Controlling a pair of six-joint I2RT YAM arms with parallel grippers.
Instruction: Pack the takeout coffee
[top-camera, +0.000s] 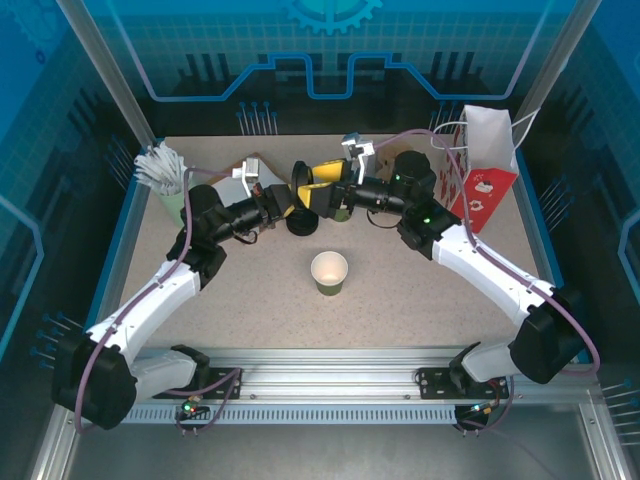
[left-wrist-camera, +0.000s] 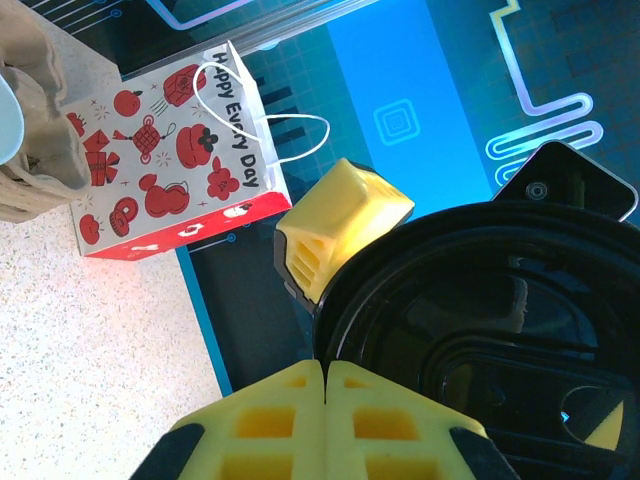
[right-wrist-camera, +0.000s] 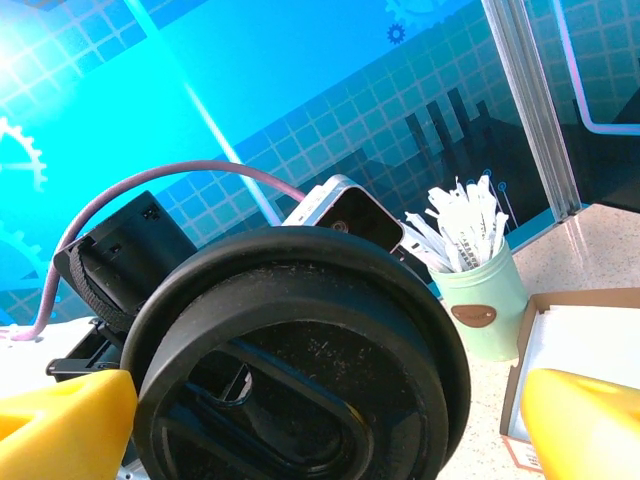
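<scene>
One speckled table (top-camera: 400, 320) carries everything. A red-and-white gift bag (top-camera: 486, 170) stands behind and to the right of the green cup (top-camera: 329, 273), which sits upright, open and lidless. Just behind the cup, up in the air, the left gripper (left-wrist-camera: 325, 378) pinches the rim of the black lid (left-wrist-camera: 480, 330), held on edge. The right gripper (right-wrist-camera: 325, 420) faces it, its fingers spread wide on either side of that lid.

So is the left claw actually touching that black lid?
Touching. In the left wrist view, the left gripper has its yellow fingers shut together on the rim of the black lid, which runs straight into them with no gap.
</scene>
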